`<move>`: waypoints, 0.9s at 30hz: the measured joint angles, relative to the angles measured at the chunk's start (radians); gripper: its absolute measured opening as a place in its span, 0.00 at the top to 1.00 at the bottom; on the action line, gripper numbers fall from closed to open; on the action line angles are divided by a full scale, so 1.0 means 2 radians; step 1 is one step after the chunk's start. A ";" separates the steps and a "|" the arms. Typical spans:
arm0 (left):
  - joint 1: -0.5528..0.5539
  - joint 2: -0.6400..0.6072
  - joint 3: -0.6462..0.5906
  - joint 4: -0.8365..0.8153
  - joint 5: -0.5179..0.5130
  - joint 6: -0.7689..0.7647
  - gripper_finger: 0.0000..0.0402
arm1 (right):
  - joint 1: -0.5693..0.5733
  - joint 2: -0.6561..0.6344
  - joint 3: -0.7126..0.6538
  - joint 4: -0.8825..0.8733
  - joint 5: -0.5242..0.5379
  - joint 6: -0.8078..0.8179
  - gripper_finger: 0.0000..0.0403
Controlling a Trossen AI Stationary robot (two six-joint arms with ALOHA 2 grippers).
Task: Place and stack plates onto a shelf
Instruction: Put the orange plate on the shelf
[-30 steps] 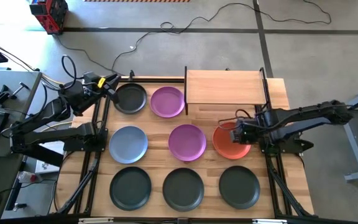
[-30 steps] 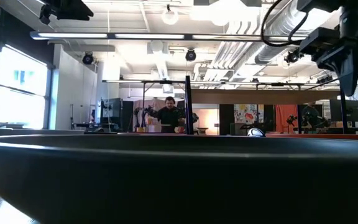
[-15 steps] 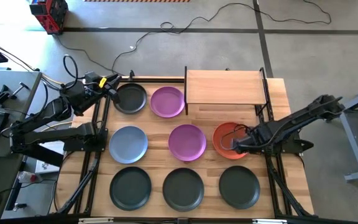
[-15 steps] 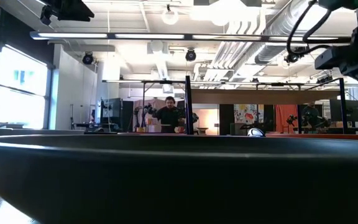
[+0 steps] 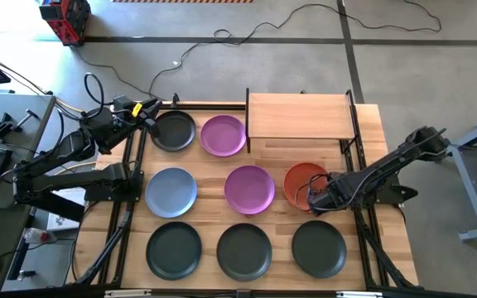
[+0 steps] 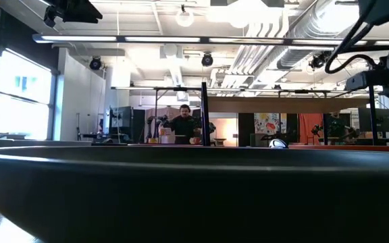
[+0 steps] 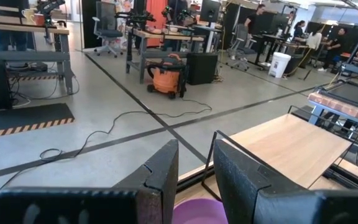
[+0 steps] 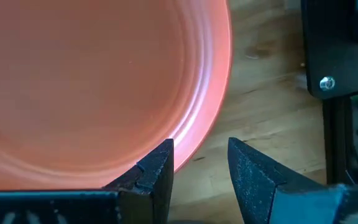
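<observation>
Eight plates lie flat on the wood table in three rows. The far row has a dark plate (image 5: 174,130) and a purple one (image 5: 224,135), beside the shelf (image 5: 299,116). The middle row is blue-grey (image 5: 171,191), purple (image 5: 249,189) and orange-red (image 5: 303,182). Three dark plates (image 5: 244,251) fill the near row. My right gripper (image 5: 314,199) points down, open, over the orange-red plate's near-right rim (image 8: 197,134); one finger (image 8: 157,171) stands over the rim, the other over bare wood. My left gripper (image 7: 196,177) waits level and open by the far dark plate.
Black metal rails (image 5: 136,165) run along the table's left and right sides under the arms. A dark plate's rim (image 6: 194,196) fills the low view's foreground. A person (image 6: 184,125) stands far off in the room behind.
My right gripper has moved from above the middle of the orange-red plate toward the table's near edge and down, rolling its wrist, and now stands over the plate's near-right rim. It has stayed open. No plate has moved.
</observation>
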 joint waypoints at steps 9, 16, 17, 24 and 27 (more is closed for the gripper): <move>0.000 0.000 0.000 0.000 0.000 0.000 0.78 | 0.000 0.041 0.000 0.003 0.000 0.000 0.68; 0.000 0.000 0.000 0.002 0.000 0.000 0.78 | 0.000 0.067 0.000 0.004 -0.001 0.003 0.68; 0.000 0.000 0.000 0.003 0.000 0.000 0.78 | 0.000 0.070 0.000 0.005 -0.001 0.004 0.68; 0.000 0.000 0.000 0.004 0.000 0.000 0.78 | 0.000 0.093 0.000 0.020 -0.001 0.004 0.68; 0.000 0.000 0.000 0.004 0.000 0.000 0.78 | -0.001 0.102 0.000 0.027 0.000 0.005 0.68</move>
